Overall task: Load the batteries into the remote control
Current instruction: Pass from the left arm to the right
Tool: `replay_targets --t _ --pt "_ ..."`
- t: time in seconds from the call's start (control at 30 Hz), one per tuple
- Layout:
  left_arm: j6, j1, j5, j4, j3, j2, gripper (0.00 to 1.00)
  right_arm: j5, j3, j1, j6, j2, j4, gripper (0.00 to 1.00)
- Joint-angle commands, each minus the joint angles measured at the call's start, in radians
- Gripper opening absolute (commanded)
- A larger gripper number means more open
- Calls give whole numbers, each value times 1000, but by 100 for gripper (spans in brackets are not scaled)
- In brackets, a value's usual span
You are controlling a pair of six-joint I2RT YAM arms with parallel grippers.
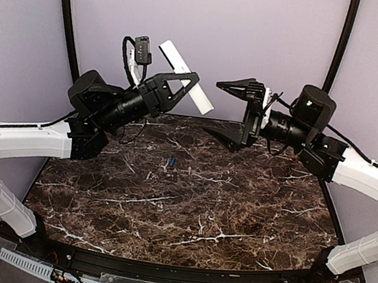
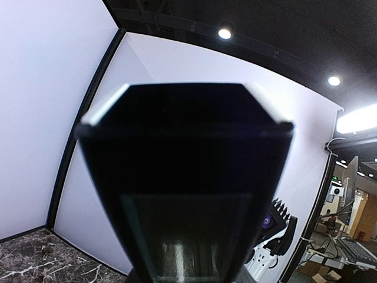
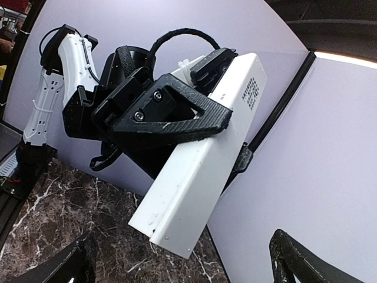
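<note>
Left jaws: narrow, gripping slim white rectangular remote control, raised near the middle.
Right jaws: wide, empty, facing it.
Battery: tiny blue cylindrical cell lying on dark marbled tabletop, left of centre.

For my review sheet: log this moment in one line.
left gripper: shut on remote, aloft | right gripper: open, empty | battery: lying on table

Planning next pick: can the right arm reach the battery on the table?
Likely yes: the right gripper is open and empty, and the battery lies alone on the table, nothing between them.
</note>
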Motion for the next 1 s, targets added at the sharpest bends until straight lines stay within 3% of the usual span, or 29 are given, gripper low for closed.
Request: replay_targets --t 0.0,0.13,0.43,0.83,0.97 --pt "-79 5 -35 83 -17 -24 0 49 -48 12 -32 26 334 99" --pt "-101 5 -61 101 -16 -14 0 85 -54 38 -35 74 458 97" --pt "-156 8 -67 159 -7 20 0 152 -16 81 -85 161 531 85" --pt "-221 33 -55 183 -12 36 0 160 34 105 -109 217 539 55" --pt "-244 39 -37 209 -14 46 0 171 49 107 -115 233 533 50"
